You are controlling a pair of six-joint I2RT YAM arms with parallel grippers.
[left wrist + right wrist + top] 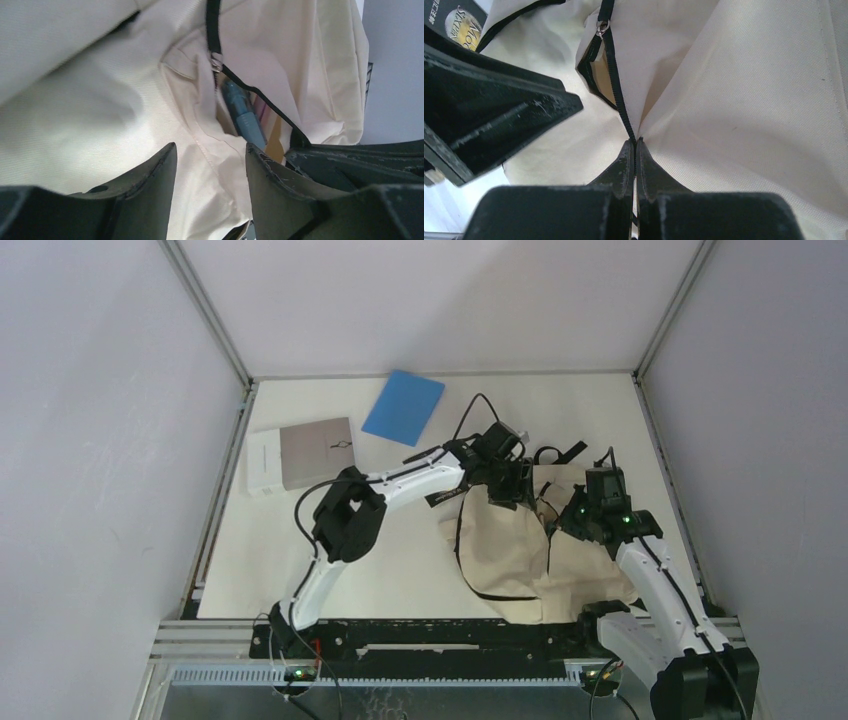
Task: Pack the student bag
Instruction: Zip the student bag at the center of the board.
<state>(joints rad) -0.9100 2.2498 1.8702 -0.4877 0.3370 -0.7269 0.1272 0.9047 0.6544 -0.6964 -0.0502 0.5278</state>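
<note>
The student bag (510, 545), cream with black zipper lines, lies right of centre between both arms. My left gripper (507, 478) hovers at its top edge, open; a fold of the bag's cream fabric (100, 115) lies between the spread fingers (162, 167). Beyond them a zipper pull (216, 62) sits at a gaping opening with a blue pen-like thing (244, 116) inside. My right gripper (634, 144) is shut on the bag's black zipper edge (616, 85), pulling the cloth into a peak. The same gripper (588, 512) sits on the bag's right side.
A blue notebook (403, 407) lies at the back of the table. Left of it is a grey and white book (300, 455). The left gripper's body (494, 115) fills the left of the right wrist view. Grey walls close in on both sides.
</note>
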